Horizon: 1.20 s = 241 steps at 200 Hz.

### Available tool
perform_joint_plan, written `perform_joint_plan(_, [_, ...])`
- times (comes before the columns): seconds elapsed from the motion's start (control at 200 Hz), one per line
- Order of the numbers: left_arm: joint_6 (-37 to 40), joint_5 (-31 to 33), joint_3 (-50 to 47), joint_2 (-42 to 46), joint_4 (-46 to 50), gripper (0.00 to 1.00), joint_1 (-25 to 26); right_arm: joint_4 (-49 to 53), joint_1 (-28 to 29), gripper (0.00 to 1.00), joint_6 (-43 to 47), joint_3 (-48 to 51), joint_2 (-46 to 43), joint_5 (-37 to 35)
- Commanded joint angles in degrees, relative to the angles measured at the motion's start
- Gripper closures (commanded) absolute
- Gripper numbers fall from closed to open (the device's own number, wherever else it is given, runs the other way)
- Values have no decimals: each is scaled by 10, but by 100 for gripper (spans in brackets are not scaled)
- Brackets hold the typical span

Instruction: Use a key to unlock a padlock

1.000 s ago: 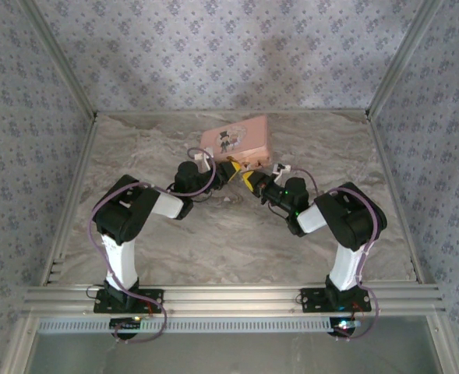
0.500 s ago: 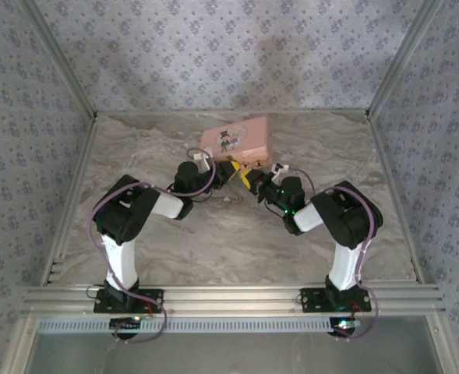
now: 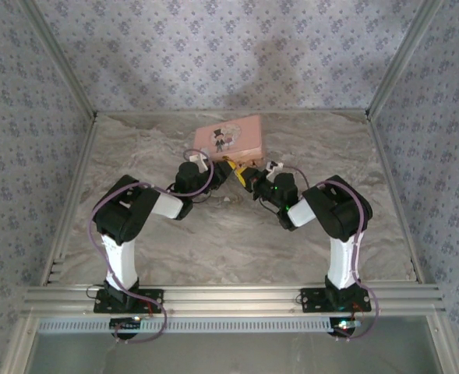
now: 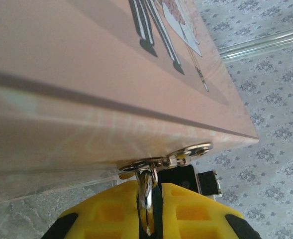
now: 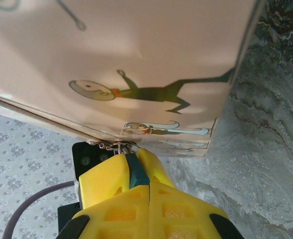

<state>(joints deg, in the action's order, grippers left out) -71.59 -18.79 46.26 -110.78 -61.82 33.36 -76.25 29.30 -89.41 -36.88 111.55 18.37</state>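
The pink cartoon-printed tin (image 3: 229,138) lies at the back of the table, its clasp (image 4: 171,158) facing the arms. Both grippers meet at that clasp. In the right wrist view a small dark teal block, the padlock (image 5: 136,172), hangs under the clasp (image 5: 114,144), and my left gripper is shut on it. In the left wrist view a shiny silver loop, its shackle (image 4: 146,191), passes through the clasp. My left gripper (image 4: 155,186) is shut on the block below this loop. From above, the left gripper (image 3: 231,170) and right gripper (image 3: 245,176) touch tip to tip. The key is hidden.
The marble-patterned tabletop (image 3: 237,234) is bounded by patterned walls on three sides and an aluminium rail (image 3: 229,296) at the near edge. The tin's side (image 5: 136,64) looms over the right fingers. The right gripper's black body (image 4: 186,179) sits just beyond the clasp.
The tin has slid left and turned slightly. My right arm has moved left and toward the tin with it. The left arm has barely moved; both grippers stay shut.
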Motion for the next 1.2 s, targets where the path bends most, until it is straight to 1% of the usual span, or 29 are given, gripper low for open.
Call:
perform_joint_plan(0.0, [13,-157,0,45,-23,100,74,28,20,100,21,-44,-19,2])
perform_joint_plan(0.08, [20,-153,-6,53,-10,100,75,36,16,100,25,-35,-21,18])
perform_joint_plan(0.145, [28,-133,-16,64,5,100,70,51,7,100,34,-14,-28,34])
perform_joint_plan(0.185, [36,-124,-19,70,15,100,65,62,0,95,42,0,-33,50])
perform_joint_plan(0.265, [53,-108,-15,86,59,100,53,81,-14,78,61,37,-52,69])
perform_joint_plan(0.365, [80,-93,-1,101,124,100,41,138,-29,68,99,79,-91,93])
perform_joint_plan(0.39, [85,-91,3,104,138,100,38,154,-34,67,113,88,-102,101])
perform_joint_plan(0.505, [87,-88,13,110,159,100,27,271,-53,65,192,108,-165,140])
perform_joint_plan(0.605, [92,-90,24,114,188,100,25,438,-55,65,292,99,-238,151])
perform_joint_plan(0.68, [96,-88,28,119,204,100,25,565,-55,64,373,81,-298,138])
perform_joint_plan(0.745, [101,-87,32,122,215,100,25,711,-46,65,462,43,-349,95])
perform_joint_plan(0.78, [100,-86,34,122,217,100,24,766,-40,65,503,28,-373,71])
perform_joint_plan(0.825, [101,-87,38,123,225,100,25,812,-35,66,529,16,-404,44])
perform_joint_plan(0.899, [103,-90,44,121,237,100,25,856,-29,66,579,3,-443,15])
perform_joint_plan(0.979, [100,-90,46,118,236,100,24,902,-1,66,631,-28,-460,-36])
perform_joint_plan(1.039, [97,-94,49,116,236,100,24,919,25,66,664,-50,-457,-70])
perform_joint_plan(1.199, [94,-98,52,116,240,100,24,922,76,58,723,-98,-426,-130])
